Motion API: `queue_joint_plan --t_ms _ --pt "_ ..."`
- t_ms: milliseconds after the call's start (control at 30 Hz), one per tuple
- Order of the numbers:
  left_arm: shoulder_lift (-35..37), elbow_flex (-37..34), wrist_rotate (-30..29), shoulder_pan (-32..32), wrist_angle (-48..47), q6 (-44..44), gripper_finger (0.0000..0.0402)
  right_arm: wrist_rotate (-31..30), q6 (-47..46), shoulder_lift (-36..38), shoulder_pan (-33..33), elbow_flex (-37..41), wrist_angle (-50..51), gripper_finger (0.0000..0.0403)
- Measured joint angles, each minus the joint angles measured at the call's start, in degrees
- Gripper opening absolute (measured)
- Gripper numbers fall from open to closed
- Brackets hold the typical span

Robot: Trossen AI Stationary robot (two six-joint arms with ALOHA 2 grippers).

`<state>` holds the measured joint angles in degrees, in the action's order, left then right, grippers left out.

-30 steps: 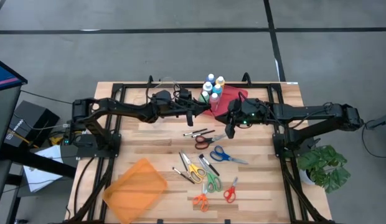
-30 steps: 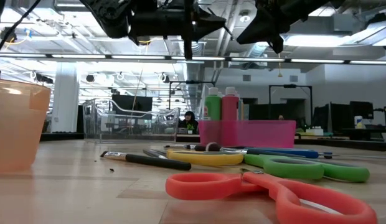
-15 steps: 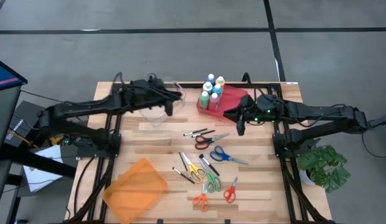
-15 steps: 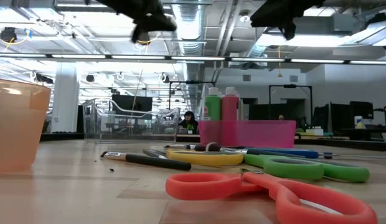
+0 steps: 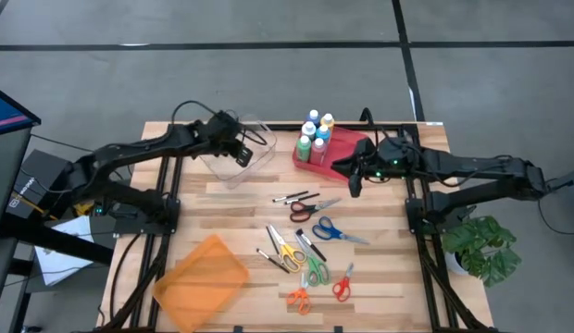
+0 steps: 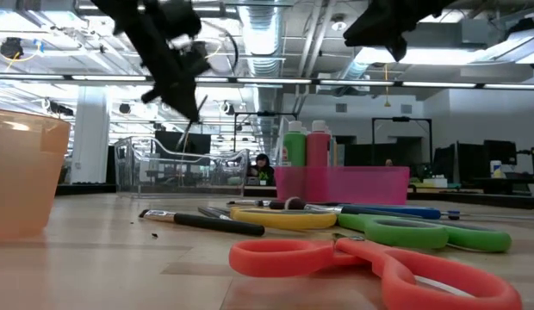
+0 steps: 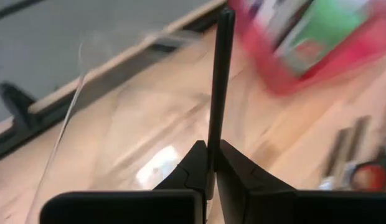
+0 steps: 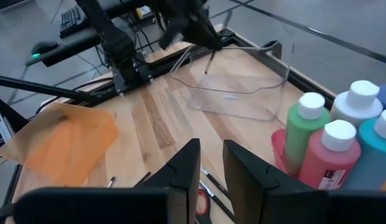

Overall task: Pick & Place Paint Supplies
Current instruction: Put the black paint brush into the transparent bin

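Note:
Several paint bottles point(image 5: 315, 134) with white caps stand upright in a pink tray point(image 5: 343, 153) at the far middle of the table; the right wrist view shows a green one point(image 8: 303, 134) and a pink one point(image 8: 327, 155) close by. My left gripper point(image 5: 241, 154) hangs over a clear plastic bin point(image 5: 233, 166), shut on a thin dark stick point(image 7: 219, 81) like a paintbrush handle. My right gripper point(image 5: 354, 188) hovers just near of the pink tray, open, with nothing between its fingers point(image 8: 183, 168). My left gripper pinches the thin dark stick at one end point(image 7: 211, 140) between its two fingers. The stick runs on along the line of the fingers and juts out ahead of them. The fingers slant down from the table's left side. The stick is lifted clear, its free end point(image 8: 208, 65) above the clear bin.
Several scissors point(image 5: 315, 250) and a few dark brushes point(image 5: 294, 197) lie scattered in the middle of the table. An orange bin point(image 5: 202, 282) sits near the front left. Black frame rails point(image 5: 171, 185) run along both sides of the table.
My left gripper has swung from beside the pink tray toward the table's left and far side, coming over the clear bin and tipping from level to slanting down, the stick still in it. My right gripper has drawn back a little toward the right edge.

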<state>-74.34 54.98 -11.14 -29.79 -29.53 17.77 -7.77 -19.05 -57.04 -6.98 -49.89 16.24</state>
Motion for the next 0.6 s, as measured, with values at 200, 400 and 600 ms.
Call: queue_joint_plan --t_ms 200,400,600 --pt "-7.9 0.0 0.7 -2.5 -0.2 -2.8 0.0007 0.1 0.0 -1.8 0.0 0.0 0.0 0.0068" --pt "-14.0 0.0 1.4 -3.0 -0.5 -3.1 0.0008 0.3 -0.4 -2.9 0.2 0.0 0.0 0.0068" --pt "-18.2 0.0 1.9 -2.8 -0.6 -4.0 0.0008 0.4 -0.5 -3.0 0.2 0.0 0.0 0.0068"
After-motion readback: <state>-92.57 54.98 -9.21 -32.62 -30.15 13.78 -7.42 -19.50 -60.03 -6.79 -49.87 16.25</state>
